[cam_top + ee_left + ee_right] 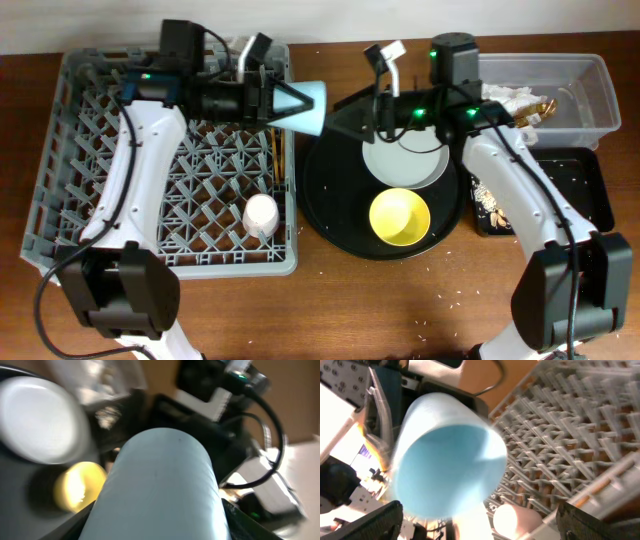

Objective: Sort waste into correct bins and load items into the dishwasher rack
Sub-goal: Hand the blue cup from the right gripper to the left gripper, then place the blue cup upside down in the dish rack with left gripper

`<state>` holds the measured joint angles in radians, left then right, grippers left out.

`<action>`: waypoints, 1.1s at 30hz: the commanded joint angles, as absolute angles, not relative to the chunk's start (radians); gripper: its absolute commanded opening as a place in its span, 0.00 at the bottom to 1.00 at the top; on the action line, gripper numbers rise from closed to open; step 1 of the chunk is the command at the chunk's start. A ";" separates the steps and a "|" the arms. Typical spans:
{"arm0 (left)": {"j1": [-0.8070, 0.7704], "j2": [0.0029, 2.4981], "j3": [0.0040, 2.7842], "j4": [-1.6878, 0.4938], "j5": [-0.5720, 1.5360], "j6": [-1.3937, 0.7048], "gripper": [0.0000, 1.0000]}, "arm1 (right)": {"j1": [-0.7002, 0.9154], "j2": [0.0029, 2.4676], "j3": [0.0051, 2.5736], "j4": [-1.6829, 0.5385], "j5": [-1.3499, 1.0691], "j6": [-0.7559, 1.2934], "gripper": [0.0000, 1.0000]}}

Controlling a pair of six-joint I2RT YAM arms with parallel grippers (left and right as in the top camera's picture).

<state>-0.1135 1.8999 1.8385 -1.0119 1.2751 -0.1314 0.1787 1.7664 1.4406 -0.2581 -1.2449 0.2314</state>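
My left gripper [285, 100] is shut on the light blue cup [310, 106] and holds it sideways above the right edge of the grey dishwasher rack [90, 150]. The cup fills the lower middle of the left wrist view [160, 485]. My right gripper [335, 120] is open and empty just right of the cup, whose open mouth faces it in the right wrist view [445, 455]. The pale pink cup [261, 215] lies in the rack's front right. The white plate [405, 160] and yellow bowl [400, 217] sit on the round black tray [330, 200].
The clear tub [590, 95] at the back right holds white napkins and a gold-brown wrapper [520, 105]. The shallow black tray [575, 190] in front of it holds beige food scraps [490, 205]. Crumbs lie on the wooden table.
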 commanded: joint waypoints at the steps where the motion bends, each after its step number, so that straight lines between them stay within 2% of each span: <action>1: -0.092 1.838 1.854 -1.036 0.752 -0.132 0.58 | 0.077 1.760 1.446 -0.305 -1.187 0.245 0.98; 4: -0.150 1.826 1.854 -1.101 0.167 -0.145 0.59 | 0.033 1.730 1.470 -0.520 -0.917 0.198 0.98; 5: -0.170 1.827 1.854 -1.089 0.033 -0.145 0.59 | 0.044 1.712 1.511 -0.648 -0.773 0.159 0.98; 7: -0.219 1.835 1.852 -1.077 -0.074 -0.144 0.59 | 0.072 1.694 1.657 -0.985 -0.416 0.104 0.99; 8: -0.247 1.838 1.850 -1.082 -0.089 -0.144 0.59 | 0.074 1.694 1.717 -1.106 -0.293 0.104 0.99; 11: -0.273 1.887 1.850 -1.112 -0.109 -0.146 0.59 | 0.072 1.695 1.739 -1.203 -0.257 0.104 0.99; 24: -0.292 2.128 1.850 -1.195 -0.049 -0.171 0.59 | 0.072 1.695 1.739 -1.246 -0.257 0.104 0.98; 25: -0.292 2.132 1.850 -1.195 -0.049 -0.171 0.81 | 0.072 1.695 1.739 -1.246 -0.257 0.104 0.98; 26: -0.292 2.132 1.850 -1.191 -0.049 -0.171 0.92 | 0.072 1.695 1.739 -1.246 -0.257 0.104 0.98; 27: -0.292 2.132 1.851 -1.195 -0.049 -0.171 0.98 | 0.072 1.695 1.739 -1.246 -0.257 0.104 0.98; 30: -0.292 2.131 1.964 -1.293 -0.049 -0.171 0.99 | 0.072 1.695 1.739 -1.246 -0.257 0.104 0.99; 32: -0.294 2.131 2.114 -1.382 -0.039 -0.171 0.99 | 0.072 1.695 1.739 -1.246 -0.257 0.104 0.99; 33: -0.299 2.131 2.228 -1.439 0.031 -0.170 0.99 | 0.072 1.695 1.739 -1.245 -0.256 0.104 0.99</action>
